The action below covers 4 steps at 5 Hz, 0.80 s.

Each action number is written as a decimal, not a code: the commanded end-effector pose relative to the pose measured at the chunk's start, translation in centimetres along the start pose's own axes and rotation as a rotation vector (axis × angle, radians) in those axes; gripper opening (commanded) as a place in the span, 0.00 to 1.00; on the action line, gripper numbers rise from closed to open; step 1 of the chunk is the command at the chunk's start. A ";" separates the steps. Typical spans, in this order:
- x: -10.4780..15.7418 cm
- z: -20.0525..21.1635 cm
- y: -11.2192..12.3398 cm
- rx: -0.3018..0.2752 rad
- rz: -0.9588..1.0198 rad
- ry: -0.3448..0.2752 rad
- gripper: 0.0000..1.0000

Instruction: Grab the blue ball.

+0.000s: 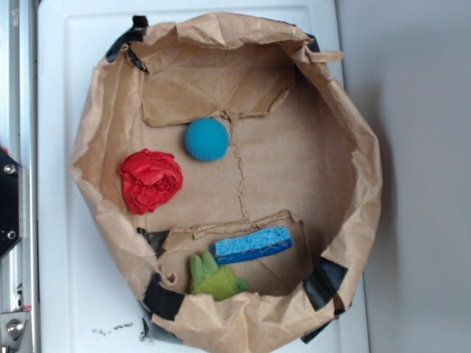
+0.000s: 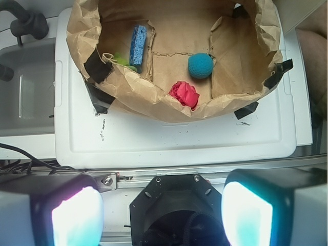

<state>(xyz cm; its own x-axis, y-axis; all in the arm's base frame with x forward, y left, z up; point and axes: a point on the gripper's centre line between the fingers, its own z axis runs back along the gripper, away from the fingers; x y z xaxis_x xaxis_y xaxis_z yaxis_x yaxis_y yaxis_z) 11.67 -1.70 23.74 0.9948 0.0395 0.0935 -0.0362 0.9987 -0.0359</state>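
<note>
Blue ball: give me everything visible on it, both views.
The blue ball is a small teal-blue sphere with a fuzzy, knitted-looking surface, whole and undented. It rests on the brown paper floor of the crumpled paper bag, near a torn flap. The red cloth wad lies close beside it with a gap between them. Nothing else touches it; the sponge lies farther off. In the wrist view the ball sits well ahead of the jaws, unheld.
</note>
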 end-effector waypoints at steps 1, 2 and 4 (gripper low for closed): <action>0.0 0.0 0.0 0.000 0.000 0.000 1.00; 4.0 -0.9 -0.7 0.007 0.063 -0.005 1.00; 9.6 -3.7 1.5 0.081 0.332 -0.057 1.00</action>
<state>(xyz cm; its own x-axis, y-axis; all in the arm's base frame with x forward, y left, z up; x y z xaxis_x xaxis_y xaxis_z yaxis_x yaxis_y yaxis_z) 21.01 -0.86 19.40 0.9395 0.3306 0.0902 -0.3339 0.9423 0.0244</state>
